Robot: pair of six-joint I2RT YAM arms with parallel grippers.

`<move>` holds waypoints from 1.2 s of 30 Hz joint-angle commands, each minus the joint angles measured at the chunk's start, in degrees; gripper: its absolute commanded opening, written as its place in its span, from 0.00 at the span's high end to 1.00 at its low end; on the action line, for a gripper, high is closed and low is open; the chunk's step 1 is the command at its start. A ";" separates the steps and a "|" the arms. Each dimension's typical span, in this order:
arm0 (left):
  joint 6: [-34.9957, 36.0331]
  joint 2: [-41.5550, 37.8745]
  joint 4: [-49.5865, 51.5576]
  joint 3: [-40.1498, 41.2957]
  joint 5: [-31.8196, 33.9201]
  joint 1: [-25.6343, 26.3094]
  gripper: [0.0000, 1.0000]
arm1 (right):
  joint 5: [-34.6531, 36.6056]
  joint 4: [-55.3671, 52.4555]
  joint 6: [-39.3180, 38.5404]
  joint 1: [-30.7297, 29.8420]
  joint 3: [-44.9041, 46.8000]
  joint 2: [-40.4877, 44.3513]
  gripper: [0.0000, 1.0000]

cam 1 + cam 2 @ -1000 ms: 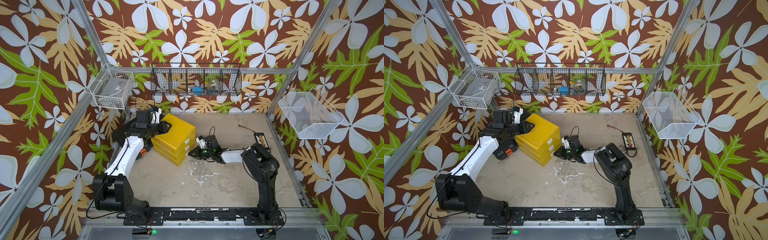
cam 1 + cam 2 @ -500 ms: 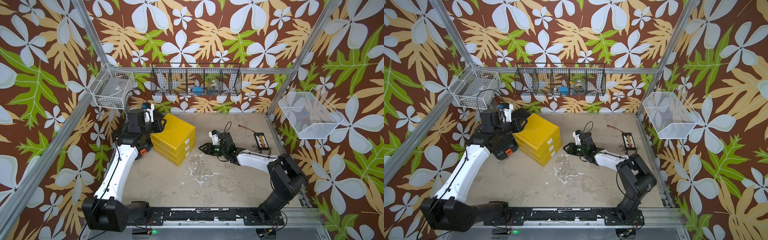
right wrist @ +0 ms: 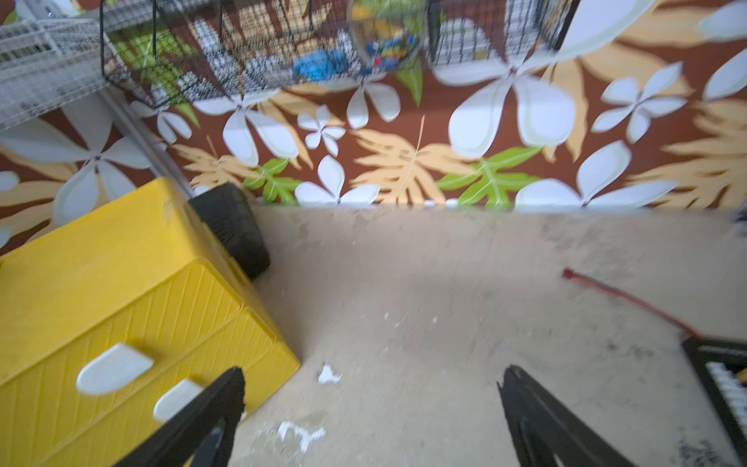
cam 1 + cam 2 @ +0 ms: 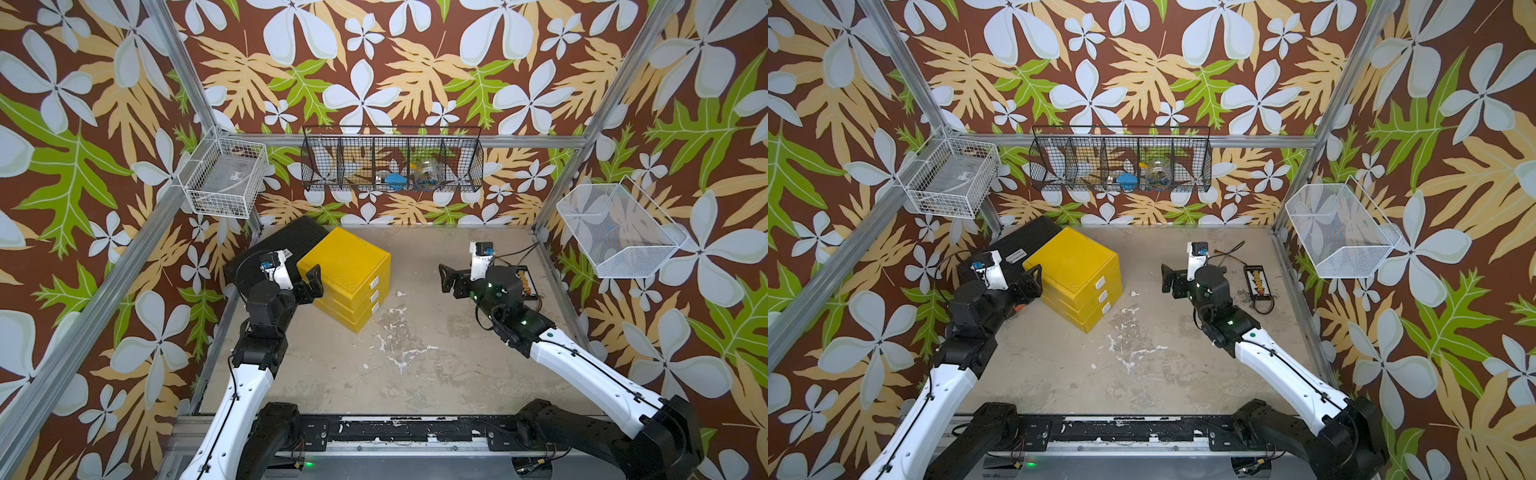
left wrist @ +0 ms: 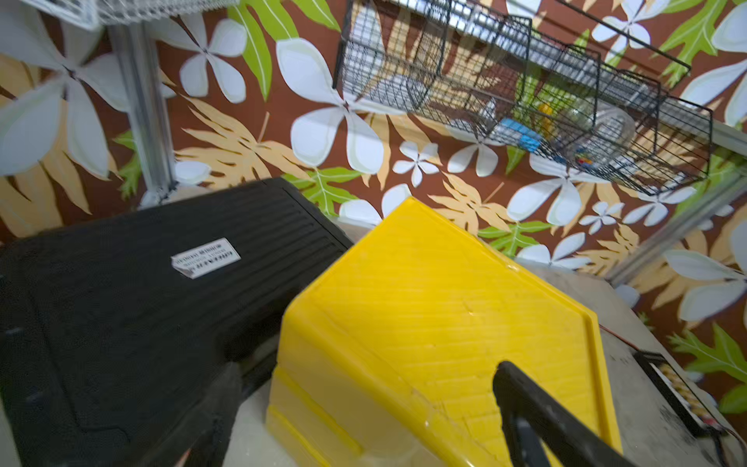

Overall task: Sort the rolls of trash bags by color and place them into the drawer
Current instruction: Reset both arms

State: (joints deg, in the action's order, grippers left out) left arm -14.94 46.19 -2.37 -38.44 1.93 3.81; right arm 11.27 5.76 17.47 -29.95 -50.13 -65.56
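The yellow drawer chest (image 4: 345,266) (image 4: 1073,266) stands at the back left of the floor, turned at an angle. All three drawers are shut, and their white tab handles (image 4: 374,282) (image 3: 114,367) face the middle. No rolls of trash bags show in any view. My left gripper (image 4: 311,282) (image 4: 1034,279) (image 5: 364,372) hovers open at the chest's left rear corner, holding nothing. My right gripper (image 4: 448,279) (image 4: 1169,280) (image 3: 374,371) is open and empty over bare floor, well to the right of the chest's front.
A flat black tool case (image 4: 286,243) (image 5: 141,303) lies behind and left of the chest, touching it. A small black board with wires (image 4: 1258,282) sits at the right wall. Wire baskets hang on the back wall (image 4: 390,162), the left post (image 4: 226,178) and the right wall (image 4: 615,232).
Both grippers have gone from nearly shut to wide open. The right arm has pulled away from the drawer front to the right. The left arm has drawn back beside the chest.
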 commanded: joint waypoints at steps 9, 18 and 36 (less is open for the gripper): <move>4.37 -3.04 -28.94 17.42 12.74 -0.04 0.00 | -0.85 13.16 -8.80 4.24 -1.17 -6.60 0.02; 5.71 13.35 -47.82 29.25 15.72 -0.04 0.00 | 7.01 27.87 -10.06 18.73 18.55 -6.06 0.01; 9.05 35.43 -73.12 31.55 15.19 0.23 0.00 | 1.48 65.14 -15.41 25.82 39.59 -18.84 0.00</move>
State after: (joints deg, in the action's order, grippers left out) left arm -5.89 82.41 -75.40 -5.26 16.91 3.92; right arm 14.02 63.96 2.46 -4.19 -10.20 -84.99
